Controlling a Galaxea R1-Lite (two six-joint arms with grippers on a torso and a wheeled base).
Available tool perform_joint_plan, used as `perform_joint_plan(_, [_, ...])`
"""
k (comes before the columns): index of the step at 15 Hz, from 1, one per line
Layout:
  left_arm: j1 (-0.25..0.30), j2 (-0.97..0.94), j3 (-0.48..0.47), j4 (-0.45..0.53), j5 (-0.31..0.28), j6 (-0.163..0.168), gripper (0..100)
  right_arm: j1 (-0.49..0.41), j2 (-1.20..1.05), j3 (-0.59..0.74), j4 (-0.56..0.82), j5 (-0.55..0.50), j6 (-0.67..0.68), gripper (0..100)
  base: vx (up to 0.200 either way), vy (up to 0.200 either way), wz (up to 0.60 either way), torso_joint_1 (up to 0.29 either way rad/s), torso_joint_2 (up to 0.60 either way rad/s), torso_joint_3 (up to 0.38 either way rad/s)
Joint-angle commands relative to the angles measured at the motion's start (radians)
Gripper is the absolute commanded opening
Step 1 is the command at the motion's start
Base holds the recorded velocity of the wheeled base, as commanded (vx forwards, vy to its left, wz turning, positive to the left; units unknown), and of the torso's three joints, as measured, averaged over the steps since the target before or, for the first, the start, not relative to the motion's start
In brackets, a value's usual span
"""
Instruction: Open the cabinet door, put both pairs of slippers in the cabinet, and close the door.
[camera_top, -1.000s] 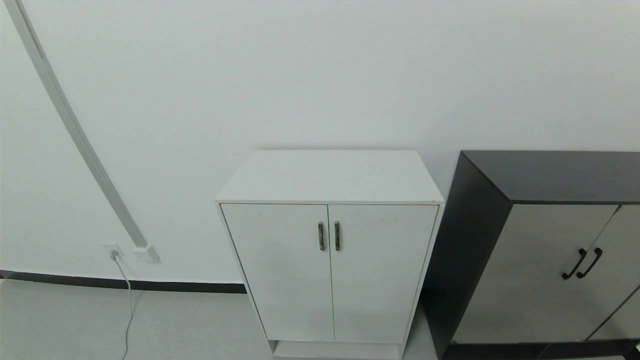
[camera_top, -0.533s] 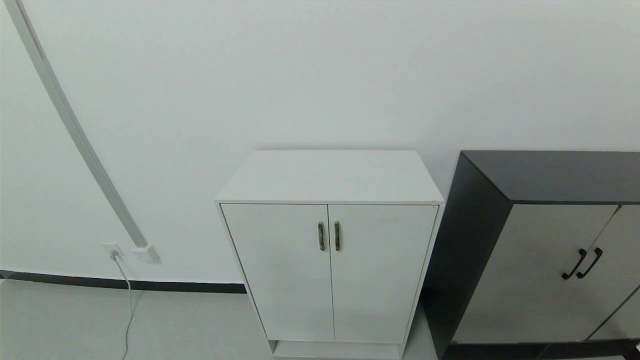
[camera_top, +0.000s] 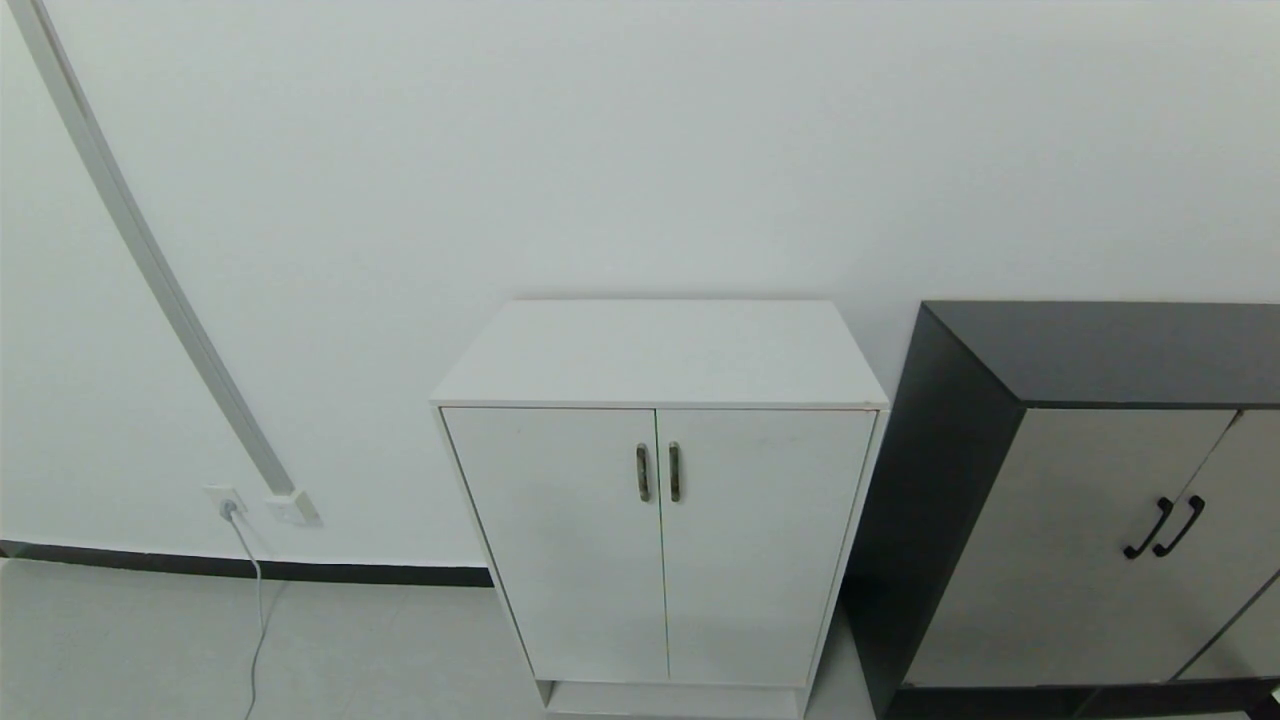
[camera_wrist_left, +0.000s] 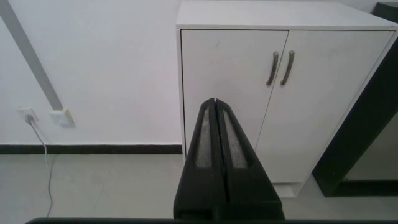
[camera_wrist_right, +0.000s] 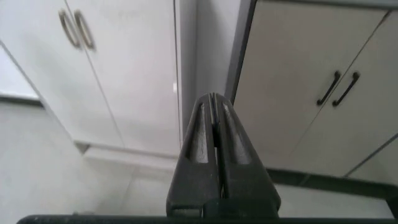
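A white two-door cabinet (camera_top: 660, 520) stands against the wall with both doors closed, and a pair of metal handles (camera_top: 658, 472) flanks the centre seam. The same cabinet (camera_wrist_left: 280, 87) and its handles (camera_wrist_left: 280, 67) lie ahead of my left gripper (camera_wrist_left: 215, 102), which is shut with nothing in it and held well short of the doors. My right gripper (camera_wrist_right: 212, 98) is also shut and empty, off the cabinet's right side near the gap between the white cabinet (camera_wrist_right: 118, 68) and the dark one.
A black cabinet with grey doors (camera_top: 1090, 520) stands right beside the white one, also closed. On the left wall are a cable duct (camera_top: 150, 260), a socket (camera_top: 225, 500) and a cord trailing to the grey floor (camera_top: 150, 650).
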Motion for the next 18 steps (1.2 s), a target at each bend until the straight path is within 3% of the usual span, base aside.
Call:
perform_joint_plan(1, [0.0,0.001,0.0,0.001,0.0,-0.001,0,-0.023,-0.097,0.002,0.0,-0.005,0.007,0,0.0,0.0,0.0,0.0,0.0,0.0])
perform_joint_plan(8, [0.0,0.001,0.0,-0.001,0.0,0.004,0,-0.036,-0.124,0.002,-0.003,-0.105,0.149,0,0.0,0.0,0.0,0.0,0.0,0.0])
perform_joint_plan(18, [0.0,0.001,0.0,-0.001,0.0,0.004,0,-0.036,-0.124,0.002,-0.006,-0.102,0.14,0,0.0,0.0,0.0,0.0,0.0,0.0])
